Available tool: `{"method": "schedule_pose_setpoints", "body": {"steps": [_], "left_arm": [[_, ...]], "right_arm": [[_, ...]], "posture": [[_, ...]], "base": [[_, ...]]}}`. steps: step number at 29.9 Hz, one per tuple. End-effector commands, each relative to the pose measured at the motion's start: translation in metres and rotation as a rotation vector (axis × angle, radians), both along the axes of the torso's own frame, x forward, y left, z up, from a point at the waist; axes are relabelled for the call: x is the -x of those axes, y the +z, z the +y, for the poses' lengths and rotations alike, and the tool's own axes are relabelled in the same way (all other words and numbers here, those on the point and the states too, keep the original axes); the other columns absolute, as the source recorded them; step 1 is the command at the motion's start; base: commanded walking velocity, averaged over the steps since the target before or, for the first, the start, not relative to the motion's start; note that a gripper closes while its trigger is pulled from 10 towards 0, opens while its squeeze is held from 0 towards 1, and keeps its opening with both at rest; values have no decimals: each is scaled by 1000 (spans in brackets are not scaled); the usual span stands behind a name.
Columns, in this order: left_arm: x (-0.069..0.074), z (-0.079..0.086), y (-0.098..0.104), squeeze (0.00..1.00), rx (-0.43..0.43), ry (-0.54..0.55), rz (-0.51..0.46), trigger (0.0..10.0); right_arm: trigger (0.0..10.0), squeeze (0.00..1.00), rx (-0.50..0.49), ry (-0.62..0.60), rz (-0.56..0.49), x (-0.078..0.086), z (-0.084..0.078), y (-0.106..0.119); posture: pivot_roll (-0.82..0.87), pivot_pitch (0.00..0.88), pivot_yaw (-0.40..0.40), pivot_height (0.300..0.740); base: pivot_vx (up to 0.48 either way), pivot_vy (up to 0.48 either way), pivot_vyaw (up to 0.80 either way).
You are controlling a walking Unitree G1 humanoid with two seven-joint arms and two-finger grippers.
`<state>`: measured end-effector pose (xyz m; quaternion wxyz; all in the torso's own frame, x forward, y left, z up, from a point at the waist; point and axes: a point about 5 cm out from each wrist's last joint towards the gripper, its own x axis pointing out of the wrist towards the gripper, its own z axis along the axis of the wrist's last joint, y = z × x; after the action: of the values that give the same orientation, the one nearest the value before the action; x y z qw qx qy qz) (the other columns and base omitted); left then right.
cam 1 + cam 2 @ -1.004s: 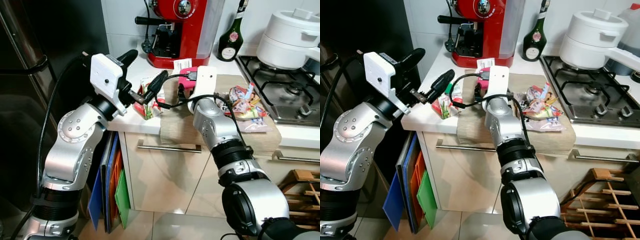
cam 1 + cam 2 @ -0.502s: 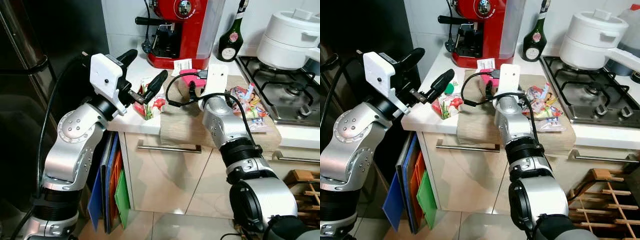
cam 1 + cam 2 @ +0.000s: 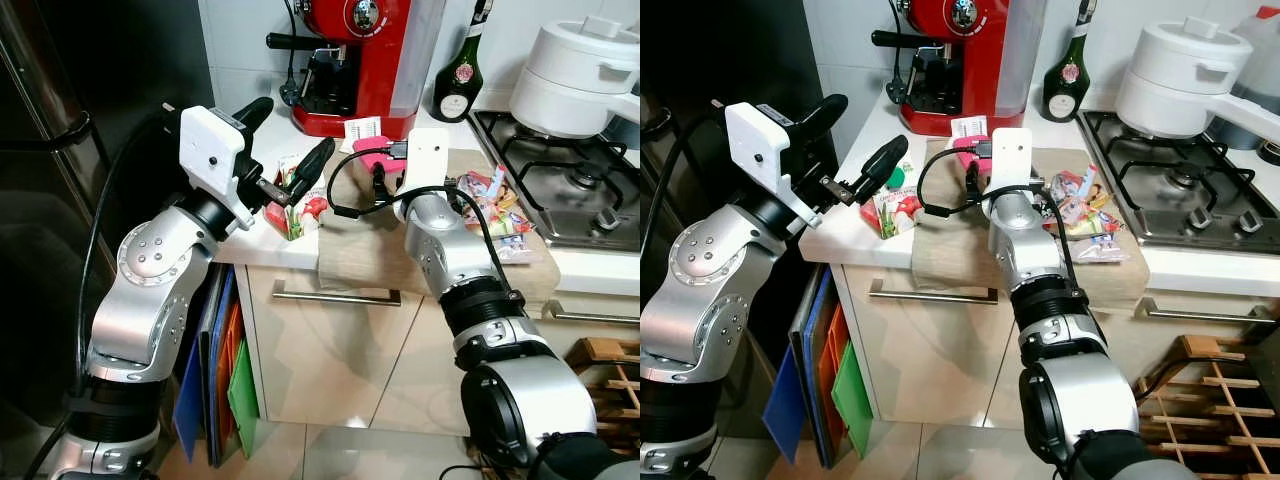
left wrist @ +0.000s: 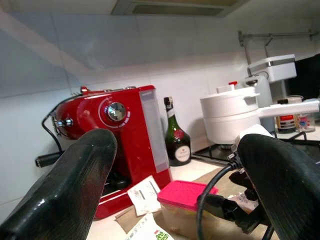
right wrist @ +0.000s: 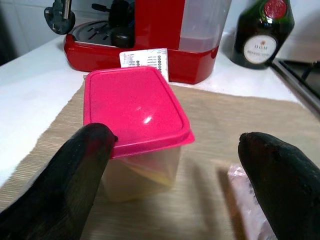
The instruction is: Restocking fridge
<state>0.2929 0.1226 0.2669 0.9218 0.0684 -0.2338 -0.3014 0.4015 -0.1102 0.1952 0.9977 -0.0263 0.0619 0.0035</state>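
A clear container with a pink lid (image 5: 132, 107) stands on a woven mat (image 3: 360, 250) on the counter, in front of the red coffee machine. My right gripper (image 5: 175, 165) is open just short of it, one finger (image 5: 85, 170) by its near corner, the other finger (image 5: 285, 175) wide to the side. A small carton with strawberry pictures (image 3: 295, 205) stands at the counter's left corner. My left gripper (image 3: 290, 140) hovers open above that carton, holding nothing. Several snack packets (image 3: 490, 205) lie on the mat's right part.
The dark fridge (image 3: 60, 200) stands to the left of the counter. A red coffee machine (image 3: 365, 50), a green bottle (image 3: 458, 75), a white pot (image 3: 580, 75) and a gas hob (image 3: 570, 190) line the back. Coloured boards (image 3: 215, 370) lean beside the cabinet.
My right wrist has swung to the right and settled just short of the pink-lidded container. The left arm has held still above the carton.
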Motion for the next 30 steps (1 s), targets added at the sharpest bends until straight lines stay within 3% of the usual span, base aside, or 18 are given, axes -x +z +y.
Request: {"method": "schedule_pose_setpoints", "body": {"steps": [1, 7, 18, 23, 30], "left_arm": [[2, -1, -2, 0, -1, 4, 5, 10000], [-1, 1, -1, 0, 37, 47, 7, 10000], [8, -8, -10, 0, 16, -19, 47, 10000], [15, -18, -15, 0, 10, -81, 69, 10000], [16, -19, -15, 0, 10, -90, 73, 10000]], "right_arm": [[10000, 0, 14, -1, -14, 0, -7, 2], [10000, 0, 21, 25, -119, 0, -7, 16], [10000, 0, 9, 190, -131, 1, -17, 31], [10000, 0, -91, 255, -37, 1, -21, 22], [10000, 0, -158, 325, 35, 3, -16, 15]], "posture": [[-6, 0, -19, 740], [-7, 0, -15, 740], [-1, 0, -15, 740], [-1, 0, -12, 740], [-1, 0, -10, 740]], "base": [[0, 0, 0], [0, 0, 0], [0, 0, 0], [0, 0, 0], [0, 0, 0]]}}
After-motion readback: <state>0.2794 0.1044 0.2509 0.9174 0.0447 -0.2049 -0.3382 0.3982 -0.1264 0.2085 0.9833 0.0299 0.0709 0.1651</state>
